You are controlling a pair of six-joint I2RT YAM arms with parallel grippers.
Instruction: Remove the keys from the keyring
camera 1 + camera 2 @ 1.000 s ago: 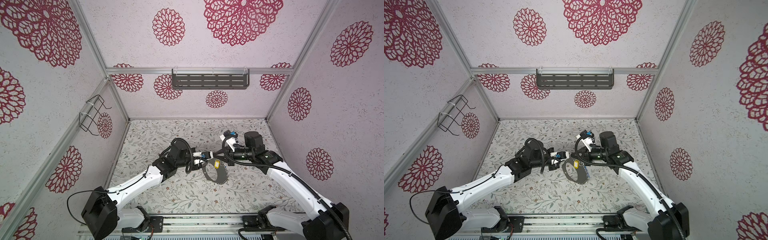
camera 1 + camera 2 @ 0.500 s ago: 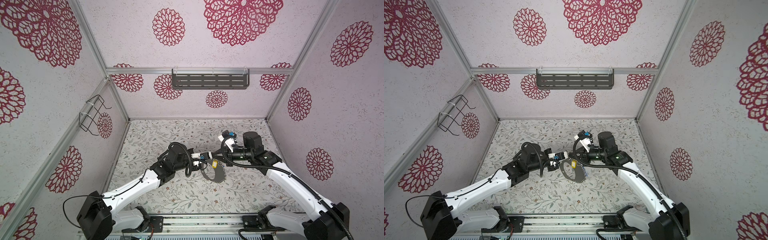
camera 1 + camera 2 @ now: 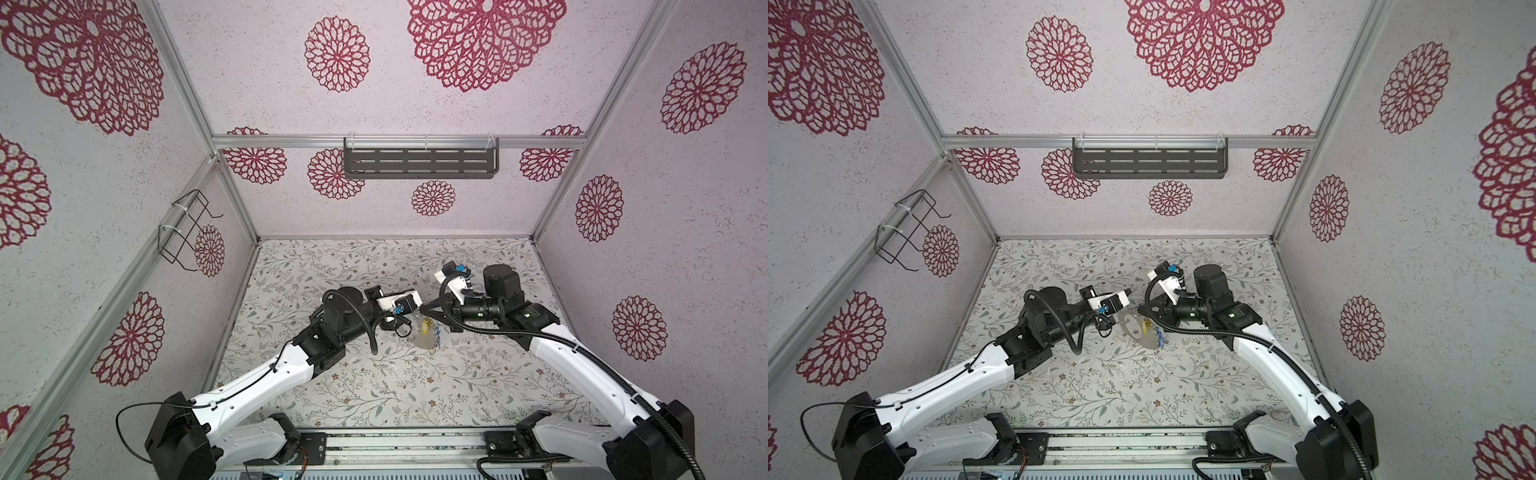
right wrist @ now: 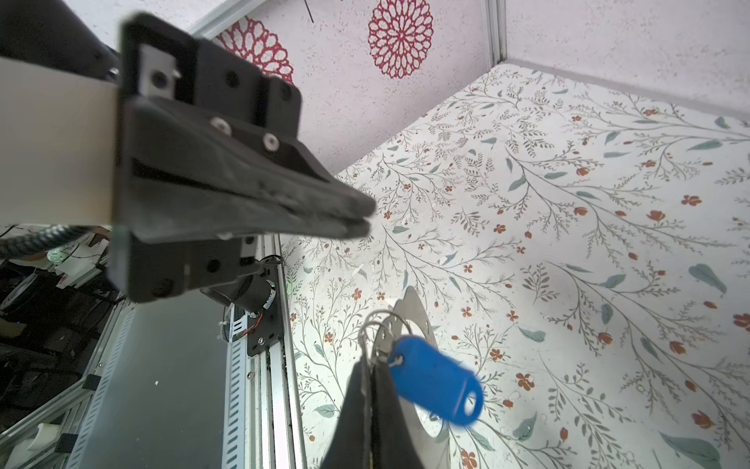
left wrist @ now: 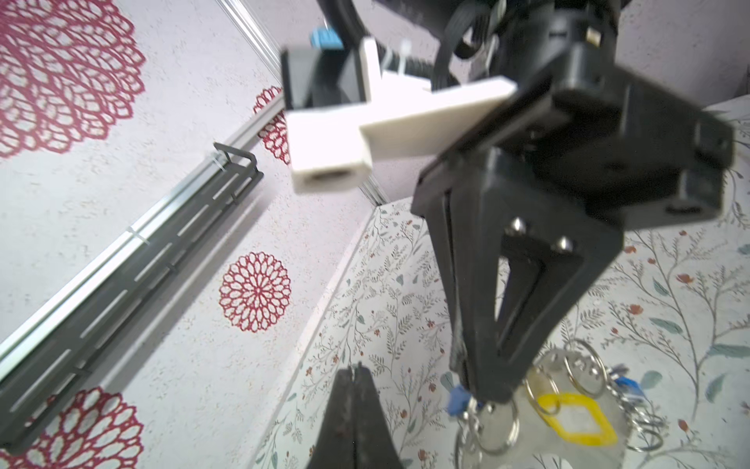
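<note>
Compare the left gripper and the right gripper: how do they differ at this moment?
The right gripper pinches the silver loops beside the blue tag; the left gripper holds nothing. The right gripper's tip is at the keyring; the left gripper's tip is apart from it. Both are black, with jaws shut.

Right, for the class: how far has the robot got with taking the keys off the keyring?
Done: nothing yet; no key lies loose on the table. In hand: the right gripper is shut on the silver loop of a blue key, with the keyring right behind it; the left gripper is shut and empty nearby. Left: the yellow key and every blue one look attached.
</note>
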